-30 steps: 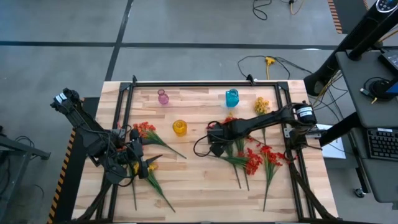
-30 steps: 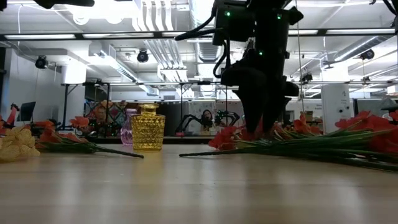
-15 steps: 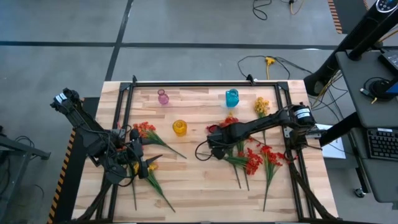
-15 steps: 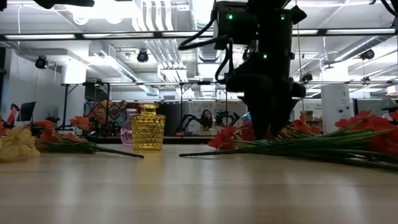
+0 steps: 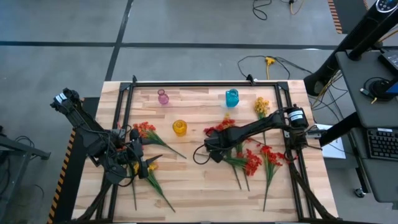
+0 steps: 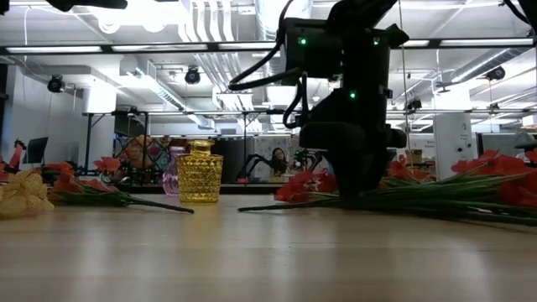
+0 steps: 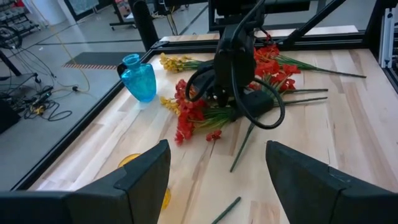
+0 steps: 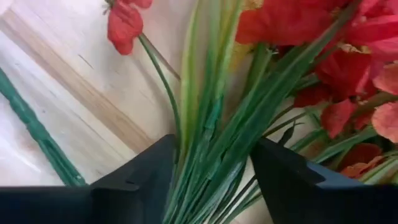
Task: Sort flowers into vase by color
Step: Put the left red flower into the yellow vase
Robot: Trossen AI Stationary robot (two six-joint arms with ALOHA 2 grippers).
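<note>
The right pincer (image 8: 211,180) is down on the counter (image 5: 199,180), its fingers spread to either side of the green stems of a red-orange sprig (image 8: 292,37), not closed on them. Around it more red-orange flowers (image 5: 255,158) lie in a heap, near the blue vase (image 5: 232,97). The yellow vase (image 5: 180,127) stands toward the left, where the left pincer (image 7: 214,180) waits with fingers spread over another scatter of flowers (image 5: 146,132).

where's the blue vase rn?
In the high view the blue vase stands upright near the table's far edge, right of centre, with a yellow sprig lying to its right and the right pincer working nearer in the red flowers.
</note>
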